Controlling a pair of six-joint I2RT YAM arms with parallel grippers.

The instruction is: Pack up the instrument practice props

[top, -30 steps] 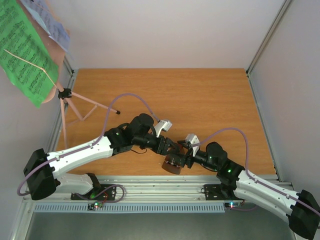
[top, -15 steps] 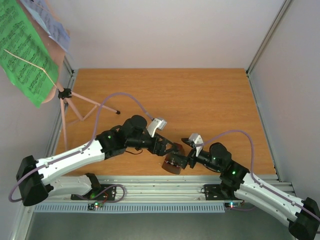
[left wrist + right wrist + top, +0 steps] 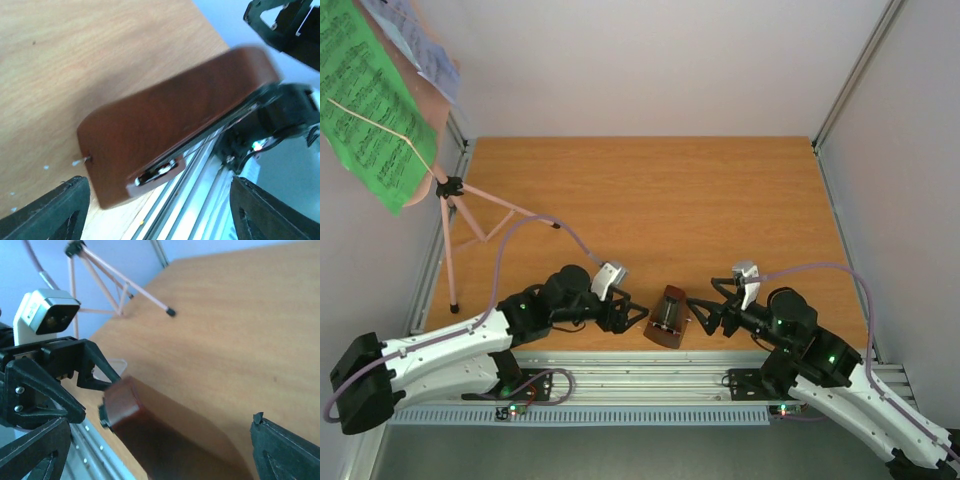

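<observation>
The reddish-brown metronome [image 3: 667, 316] stands upright at the table's near edge, between my two grippers and touching neither. My left gripper [image 3: 634, 315] is open just left of it. My right gripper [image 3: 704, 312] is open just right of it. The left wrist view shows the metronome [image 3: 175, 125] close up between wide-spread fingertips [image 3: 50, 210]. It also shows in the right wrist view [image 3: 150, 440]. The pink music stand [image 3: 448, 190] stands at the far left, holding a green sheet [image 3: 370, 100] and a white sheet [image 3: 415, 40].
The tripod legs [image 3: 510, 210] spread over the left part of the wooden table [image 3: 720, 200]. A metal rail [image 3: 650, 375] runs along the near edge right below the metronome. Walls close in the left, back and right sides.
Both grippers have pulled back from the metronome, the left one leftward and the right one rightward. The metronome stays at the near edge.
</observation>
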